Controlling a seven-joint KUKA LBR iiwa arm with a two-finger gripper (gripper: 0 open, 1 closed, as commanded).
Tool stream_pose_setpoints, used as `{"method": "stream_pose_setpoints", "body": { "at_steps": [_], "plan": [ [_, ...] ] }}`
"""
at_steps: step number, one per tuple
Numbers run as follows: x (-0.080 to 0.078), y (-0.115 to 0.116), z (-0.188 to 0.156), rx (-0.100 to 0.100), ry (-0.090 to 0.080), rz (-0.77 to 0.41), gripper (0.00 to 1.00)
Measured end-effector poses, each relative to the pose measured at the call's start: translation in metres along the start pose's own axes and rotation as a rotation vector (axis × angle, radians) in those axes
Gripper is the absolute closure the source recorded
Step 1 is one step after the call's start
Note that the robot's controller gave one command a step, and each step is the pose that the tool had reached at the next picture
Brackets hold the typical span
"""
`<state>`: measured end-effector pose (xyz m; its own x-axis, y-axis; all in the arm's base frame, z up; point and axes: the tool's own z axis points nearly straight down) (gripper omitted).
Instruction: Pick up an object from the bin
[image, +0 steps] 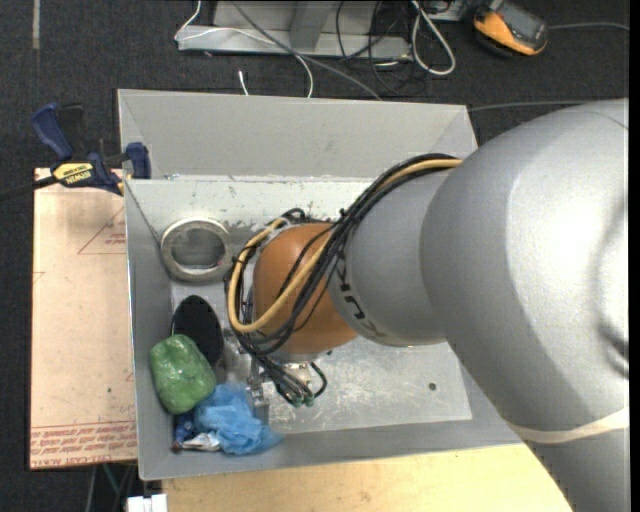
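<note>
The gripper (262, 388) is low in the lower left of the bin (400, 390), just beside a crumpled blue bag (232, 422) — a green lump (180, 372) and a black oval (197, 328) lie near, further left. Whether the gripper is apart or together I cannot tell. Nothing looks lifted, so the pick probably remains undone — grasp and raise are left. A metal cup (195, 247) sits upper left.
</note>
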<state>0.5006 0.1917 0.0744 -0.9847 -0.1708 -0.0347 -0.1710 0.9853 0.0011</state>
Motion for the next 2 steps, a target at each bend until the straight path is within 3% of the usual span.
{"method": "stream_pose_setpoints", "body": {
  "at_steps": [1, 2],
  "plan": [
    [-0.0012, -0.0146, 0.0029, -0.004, -0.005, -0.287, 0.00],
    [-0.0003, -0.0067, 0.0033, 0.007, -0.002, -0.228, 0.00]
  ]
}}
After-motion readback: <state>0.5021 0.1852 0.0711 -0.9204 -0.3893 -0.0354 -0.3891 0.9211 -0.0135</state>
